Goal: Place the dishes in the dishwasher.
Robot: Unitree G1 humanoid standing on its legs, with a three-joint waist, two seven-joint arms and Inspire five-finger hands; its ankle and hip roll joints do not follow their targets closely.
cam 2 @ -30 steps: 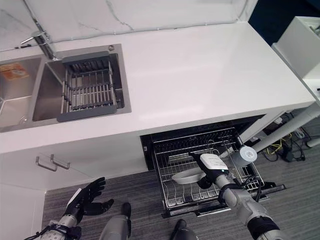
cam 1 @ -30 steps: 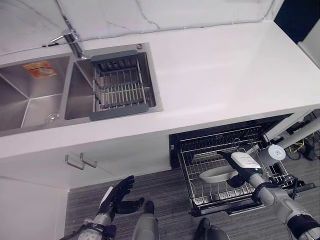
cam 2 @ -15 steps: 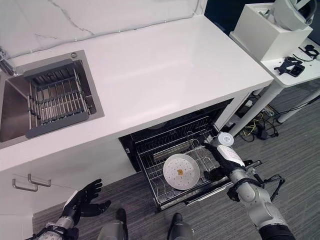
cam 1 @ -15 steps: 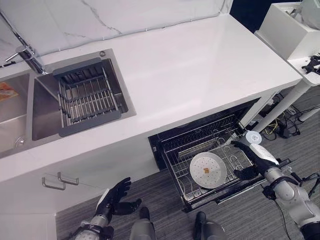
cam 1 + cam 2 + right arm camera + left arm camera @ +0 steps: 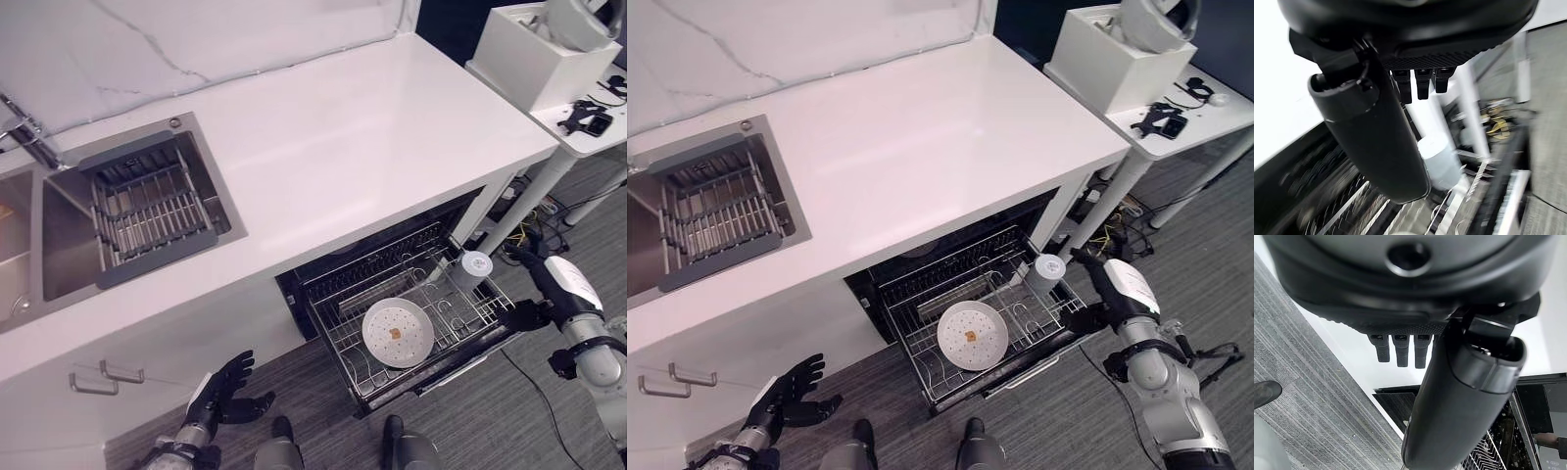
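A white plate [image 5: 398, 333] is lying face-up in the pulled-out dishwasher rack [image 5: 345, 341] under the white bench [image 5: 323, 147], with a white cup [image 5: 474, 265] standing in the rack's far right corner. The right hand [image 5: 530, 313] is hovering just beside the rack's right edge, fingers relaxed and holding nothing. The left hand [image 5: 217, 396] is hanging low over the grey floor [image 5: 313, 392] (fingers spread, empty), well apart from the sink [image 5: 147, 201].

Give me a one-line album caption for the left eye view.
White plate and cup sit in the pulled-out dishwasher rack; the right robot hand hovers beside it, open.
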